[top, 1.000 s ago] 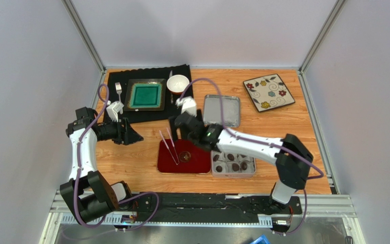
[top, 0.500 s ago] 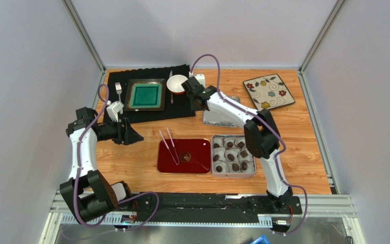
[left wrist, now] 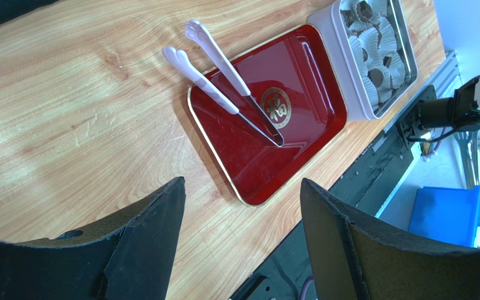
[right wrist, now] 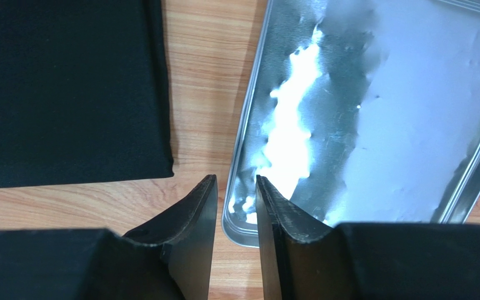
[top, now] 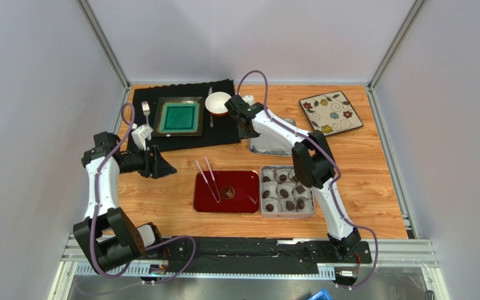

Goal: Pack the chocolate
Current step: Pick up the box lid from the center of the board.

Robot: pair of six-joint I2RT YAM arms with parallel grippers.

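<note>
The chocolate (top: 286, 192) sits in white paper cups inside the open tin (top: 288, 214) at the front right, also seen in the left wrist view as chocolate (left wrist: 374, 69) in the tin (left wrist: 342, 62). The tin's silver lid (top: 277, 140) lies flat behind it. My right gripper (top: 247, 128) hangs over the lid's left edge. Its jaws stand a narrow gap apart, astride the rim of the lid (right wrist: 380, 112), with wood showing between one finger and the rim; right gripper (right wrist: 231, 187). My left gripper (top: 164, 167) is open over bare wood at the left, empty; left gripper (left wrist: 242, 187).
White tongs (top: 208, 178) lie across a red tray (top: 242, 203) left of the tin. A black mat (top: 180, 140) at the back left carries a green plate (top: 180, 117), a white bowl (top: 219, 103) and a fork (top: 145, 112). A floral plate (top: 331, 114) lies back right.
My right arm swung from above the red tray back to the lid's left edge, and its jaws narrowed from wide open. The left arm stayed put.
</note>
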